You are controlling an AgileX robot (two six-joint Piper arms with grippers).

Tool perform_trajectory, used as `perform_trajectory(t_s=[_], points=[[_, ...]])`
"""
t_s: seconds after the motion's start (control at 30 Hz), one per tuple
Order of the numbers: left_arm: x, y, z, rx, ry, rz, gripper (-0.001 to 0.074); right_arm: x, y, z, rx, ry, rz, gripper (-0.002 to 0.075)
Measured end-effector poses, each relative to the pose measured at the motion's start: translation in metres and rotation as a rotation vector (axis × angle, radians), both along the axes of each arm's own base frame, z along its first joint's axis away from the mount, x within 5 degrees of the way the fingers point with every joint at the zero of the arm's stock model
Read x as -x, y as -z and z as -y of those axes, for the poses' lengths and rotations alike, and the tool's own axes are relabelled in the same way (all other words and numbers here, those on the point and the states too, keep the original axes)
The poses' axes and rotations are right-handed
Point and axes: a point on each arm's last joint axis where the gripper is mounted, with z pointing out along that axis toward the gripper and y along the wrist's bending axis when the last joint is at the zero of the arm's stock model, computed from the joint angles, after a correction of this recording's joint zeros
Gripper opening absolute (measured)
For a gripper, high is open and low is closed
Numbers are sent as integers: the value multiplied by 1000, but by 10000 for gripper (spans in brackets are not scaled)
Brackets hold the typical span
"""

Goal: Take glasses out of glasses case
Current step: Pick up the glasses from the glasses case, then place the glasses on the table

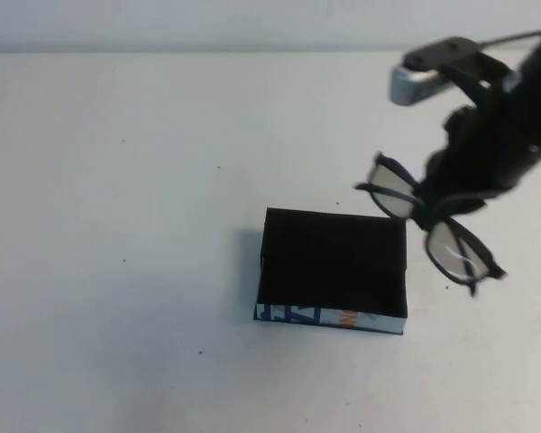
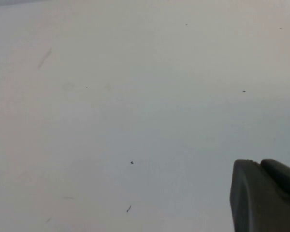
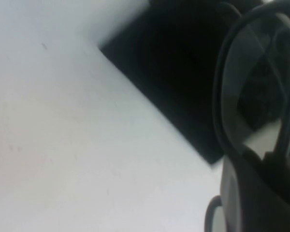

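Nearest my base, the glasses case [image 1: 332,268] sits flat on the white table [image 1: 117,225], its white lettered edge facing the near side of the high view and its black top bare. Just beyond its far right corner, my right gripper [image 1: 430,206] is clenched on the bridge of the glasses [image 1: 428,224], holding them tilted in the air beside the case. My left gripper [image 2: 266,195] hovers over bare table; whether its jaws are parted, I cannot tell.

My right gripper [image 1: 433,206] and its arm are matte black, topped by a silver-grey wrist camera block with a thin dark cable trailing off, while my left gripper [image 2: 268,195] shows only dark grey rounded finger tips.
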Motion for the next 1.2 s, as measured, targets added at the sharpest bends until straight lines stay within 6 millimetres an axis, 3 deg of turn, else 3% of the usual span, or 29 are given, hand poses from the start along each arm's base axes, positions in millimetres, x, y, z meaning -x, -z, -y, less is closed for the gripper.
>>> perform_trajectory(t_s=[0.13, 0.23, 0.43, 0.67, 0.93, 1.2], points=[[0, 0, 0, 0, 0, 0, -4, 30, 23, 54, 38, 180, -112, 37], [0, 0, 0, 0, 0, 0, -4, 58, 34, 84, 37, 319, -133, 37], [0, 0, 0, 0, 0, 0, -5, 84, 43, 109, -59, 590, 18, 37], [0, 0, 0, 0, 0, 0, -5, 72, 76, 113, -86, 726, -13, 37], [0, 0, 0, 0, 0, 0, -4, 40, 124, 113, -9, 700, -85, 36], [0, 0, 0, 0, 0, 0, -4, 30, 153, 113, 36, 682, -151, 36]])
